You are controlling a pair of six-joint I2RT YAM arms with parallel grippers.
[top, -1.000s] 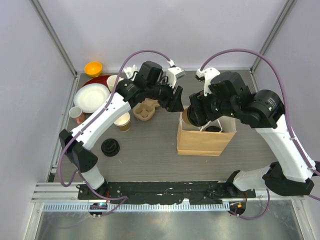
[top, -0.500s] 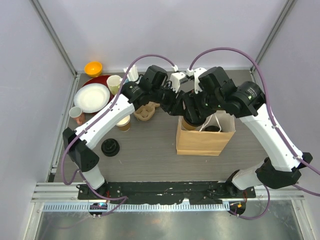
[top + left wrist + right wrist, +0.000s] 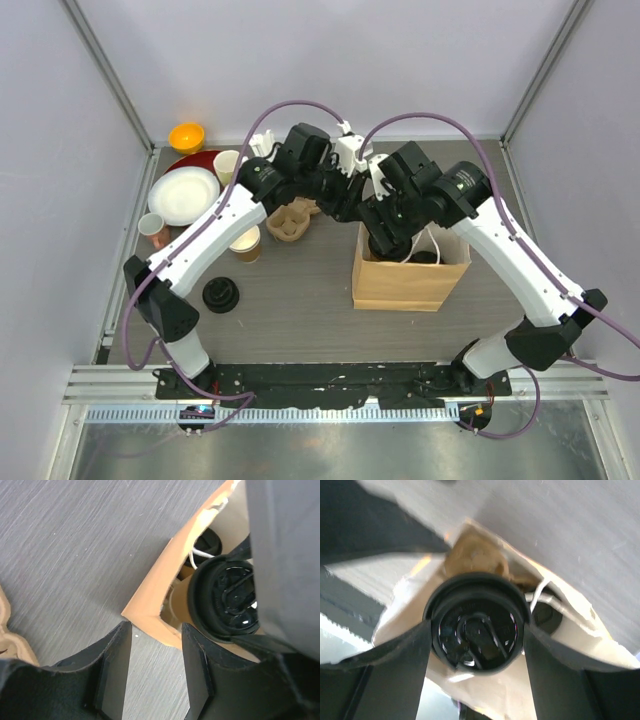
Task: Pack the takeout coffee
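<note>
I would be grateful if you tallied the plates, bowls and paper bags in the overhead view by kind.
Plates: 2, a white plate and a red plate under it
Bowls: 1, an orange bowl
Paper bags: 1, a brown paper bag
Total: 4

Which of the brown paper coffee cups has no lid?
The open cup standing left of the bag, cream inside showing; the held cup in the right gripper has a black lid.

Big white plate (image 3: pixel 183 195) on top of a red plate (image 3: pixel 196 159). Behind the white plate, an orange bowl (image 3: pixel 186 135). Right of it, a pale green mug (image 3: pixel 228 165).
</note>
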